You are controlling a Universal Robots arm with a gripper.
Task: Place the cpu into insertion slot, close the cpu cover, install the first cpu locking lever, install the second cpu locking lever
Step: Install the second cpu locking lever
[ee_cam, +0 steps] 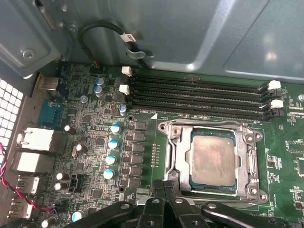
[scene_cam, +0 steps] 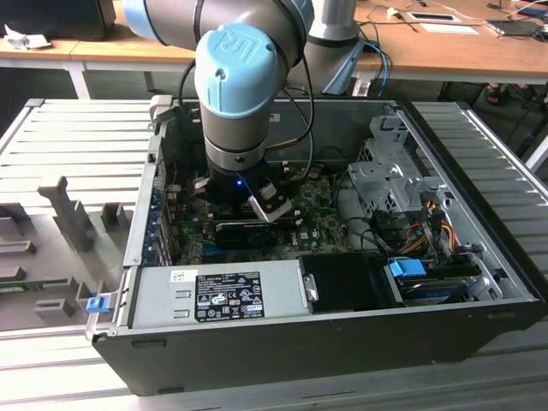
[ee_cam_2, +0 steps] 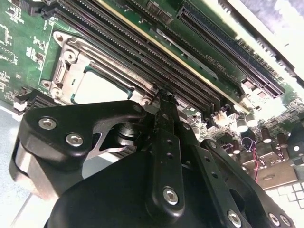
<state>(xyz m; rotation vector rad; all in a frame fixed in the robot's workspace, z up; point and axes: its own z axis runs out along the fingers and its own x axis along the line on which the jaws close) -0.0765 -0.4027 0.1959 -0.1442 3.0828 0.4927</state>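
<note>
The cpu point(ee_cam: 213, 159) lies flat in the insertion slot point(ee_cam: 167, 128) on the green motherboard, its dull metal face up. The silver cpu cover point(ee_cam: 179, 152) lies down around it, framing the chip. In the second wrist view the cpu point(ee_cam_2: 97, 88) and cover point(ee_cam_2: 71, 71) sit just beyond the black fingers. My gripper point(ee_cam: 164, 186) is at the socket's corner, its fingertips pressed together with no gap. A thin metal lever end point(ee_cam_2: 153, 91) shows right at the tips of the gripper point(ee_cam_2: 164, 97). I cannot tell whether they touch.
Long black memory slots point(ee_cam: 199, 92) run beside the socket, with capacitors point(ee_cam: 114, 142) and rear ports point(ee_cam: 35, 140) nearby. In the exterior view the arm point(scene_cam: 240, 77) reaches down into the open computer case point(scene_cam: 257, 342), behind the power supply point(scene_cam: 223, 295) and to the left of the drive cage point(scene_cam: 390, 175).
</note>
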